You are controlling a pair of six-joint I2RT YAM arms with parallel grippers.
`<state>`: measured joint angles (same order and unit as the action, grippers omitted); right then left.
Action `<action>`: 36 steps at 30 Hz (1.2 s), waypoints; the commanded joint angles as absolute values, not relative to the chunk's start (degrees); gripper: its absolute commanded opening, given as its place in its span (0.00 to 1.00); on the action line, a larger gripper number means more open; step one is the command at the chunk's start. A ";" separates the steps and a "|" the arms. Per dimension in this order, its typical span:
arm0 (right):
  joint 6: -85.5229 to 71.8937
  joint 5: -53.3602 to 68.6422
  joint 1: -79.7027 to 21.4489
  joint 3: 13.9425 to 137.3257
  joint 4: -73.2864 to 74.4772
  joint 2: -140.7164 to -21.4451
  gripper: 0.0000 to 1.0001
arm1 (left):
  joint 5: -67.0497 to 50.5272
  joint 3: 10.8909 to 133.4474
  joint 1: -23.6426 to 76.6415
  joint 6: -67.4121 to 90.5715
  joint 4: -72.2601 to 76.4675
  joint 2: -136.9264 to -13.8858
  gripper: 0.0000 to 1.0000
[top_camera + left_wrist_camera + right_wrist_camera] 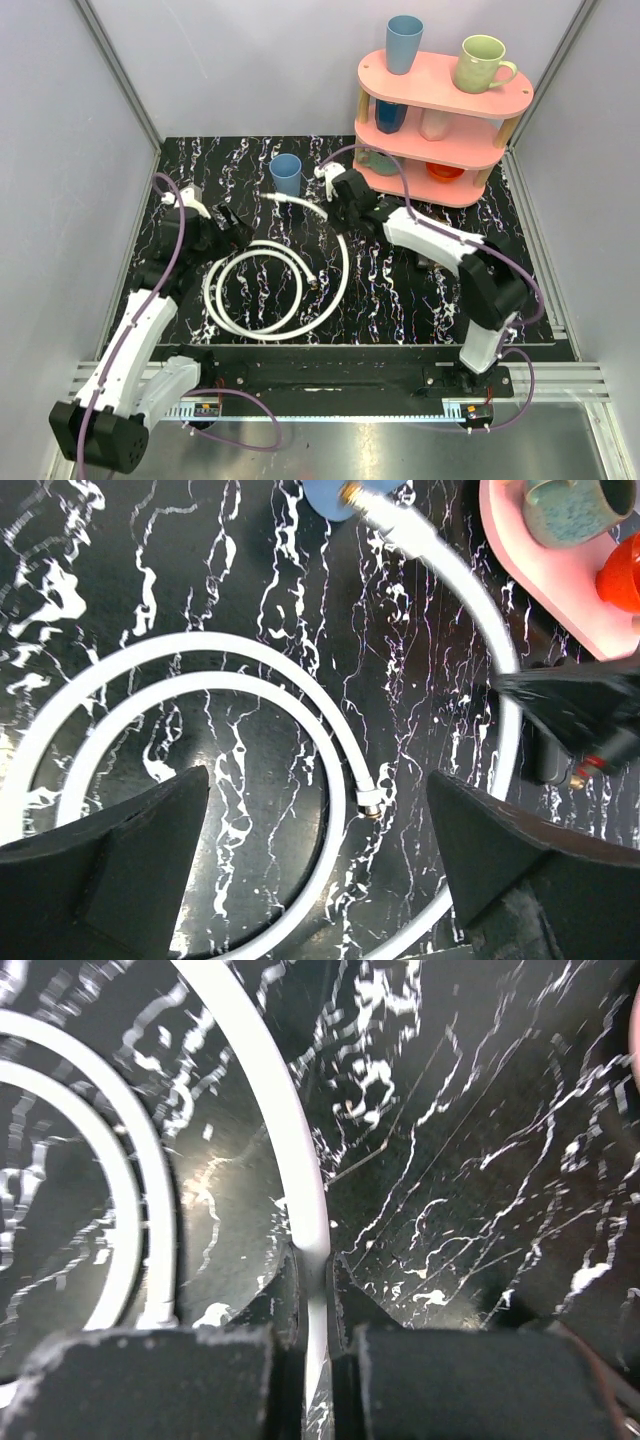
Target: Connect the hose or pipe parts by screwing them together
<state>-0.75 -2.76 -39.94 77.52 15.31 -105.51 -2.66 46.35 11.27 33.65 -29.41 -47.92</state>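
Observation:
The white hose (268, 296) lies coiled in loops on the black marble tabletop. One end with a brass fitting (276, 197) points toward the blue cup. A second fitting (368, 802) lies inside the coil, below and between my left gripper's fingers. My left gripper (318, 825) is open and hovers over the loops, holding nothing. My right gripper (316, 1272) is shut on the outer arc of the hose (272, 1110), which is pinched between its jaws. In the top view the right gripper (338, 218) sits at the coil's far right side.
A blue cup (286, 172) stands at the back of the table, just beyond the hose end. A pink tiered shelf (445, 92) with mugs and cups stands at the back right. Grey walls enclose the table on three sides.

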 commanded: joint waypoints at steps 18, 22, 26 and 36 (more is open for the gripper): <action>-7.81 -1.06 -46.76 69.53 11.43 -83.24 0.00 | -16.70 41.14 10.90 55.45 3.51 -53.88 0.99; -9.66 -0.18 -46.93 68.56 10.02 -81.83 0.00 | -16.79 39.46 10.90 58.18 6.67 -54.05 0.98; -11.60 1.49 -47.11 66.54 8.26 -80.25 0.00 | -15.91 39.37 10.90 59.94 8.78 -55.54 0.95; -15.55 3.87 -47.46 62.58 4.22 -77.70 0.00 | -20.56 39.20 12.04 66.18 17.84 -63.36 0.82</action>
<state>-12.25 1.45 -46.61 63.26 10.35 -80.62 -17.19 38.74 11.38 63.37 11.49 -60.90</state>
